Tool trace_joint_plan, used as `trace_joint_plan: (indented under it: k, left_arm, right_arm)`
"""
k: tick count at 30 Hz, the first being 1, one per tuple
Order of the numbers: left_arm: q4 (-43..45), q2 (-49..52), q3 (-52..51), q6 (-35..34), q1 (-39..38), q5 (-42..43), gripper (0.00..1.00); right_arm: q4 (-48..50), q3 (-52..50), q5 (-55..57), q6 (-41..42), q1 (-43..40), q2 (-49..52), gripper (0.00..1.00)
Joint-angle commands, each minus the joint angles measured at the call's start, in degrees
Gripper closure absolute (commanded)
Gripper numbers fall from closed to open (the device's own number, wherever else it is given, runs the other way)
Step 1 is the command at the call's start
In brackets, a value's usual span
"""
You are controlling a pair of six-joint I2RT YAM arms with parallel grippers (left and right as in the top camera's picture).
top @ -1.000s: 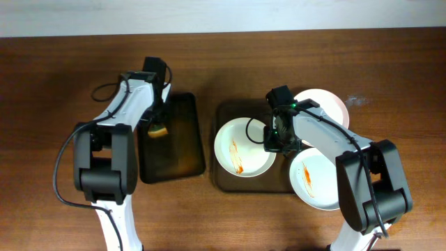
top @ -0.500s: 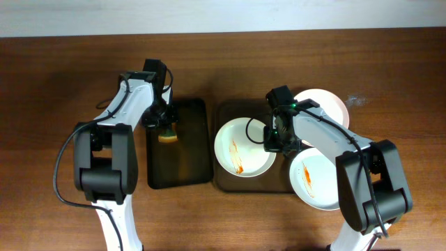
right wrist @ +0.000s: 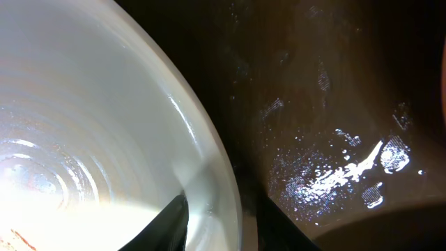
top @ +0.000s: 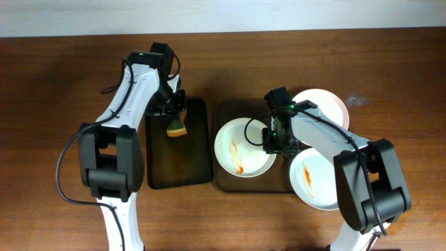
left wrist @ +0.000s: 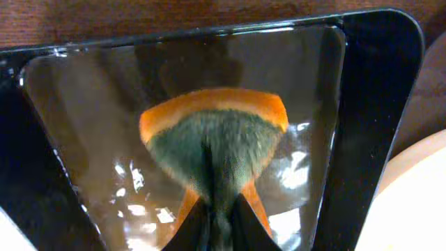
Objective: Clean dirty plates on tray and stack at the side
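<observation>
Our right gripper (top: 273, 141) opens around the rim of the streaked plate (top: 240, 155) mid-frame on the brown tray (top: 224, 115); our left gripper (top: 174, 117) clamps a sponge (top: 176, 127) over the black tray (top: 174, 167), left of centre. If we scrub hard, that thin rim may slip free.

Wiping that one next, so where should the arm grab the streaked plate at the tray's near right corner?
Probably the plate's near rim, approached from the robot's side: it is shallow and that edge overhangs the tray, so its lip is free to pinch.
</observation>
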Motion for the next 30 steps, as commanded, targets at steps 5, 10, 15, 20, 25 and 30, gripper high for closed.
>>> trace_joint_plan:
  k: [5,10,15,20,25,30]
  left_arm:
    - [4.39,0.15,-4.55,0.72,-1.01,-1.07,0.94]
    - [4.61,0.13,-4.52,-1.25,-6.88,1.95,0.91]
    - [5.03,-0.31,-2.43,-7.13,-10.01,1.73,0.94]
    - [4.07,-3.52,-2.43,-13.42,-17.46,-7.02,1.00]
    - [3.65,-8.26,-2.89,-16.04,-21.40,-11.65,1.00]
    - [3.85,-8.26,-6.32,-16.02,-23.67,-12.46,1.00]
  right_arm:
    - [-0.44,-1.33,0.87,-0.98,0.52,1.81,0.66]
    - [-0.59,-1.31,-0.83,-1.81,-0.28,1.81,0.65]
    - [-0.22,-1.31,-1.05,-1.86,-0.28,1.81,0.65]
    - [-0.46,-1.31,-1.03,-2.32,-0.28,1.81,0.65]
    - [-0.39,-1.31,-1.05,-2.29,-0.28,1.81,0.65]
    - [-0.57,-1.31,-1.73,-2.32,-0.26,1.81,0.65]
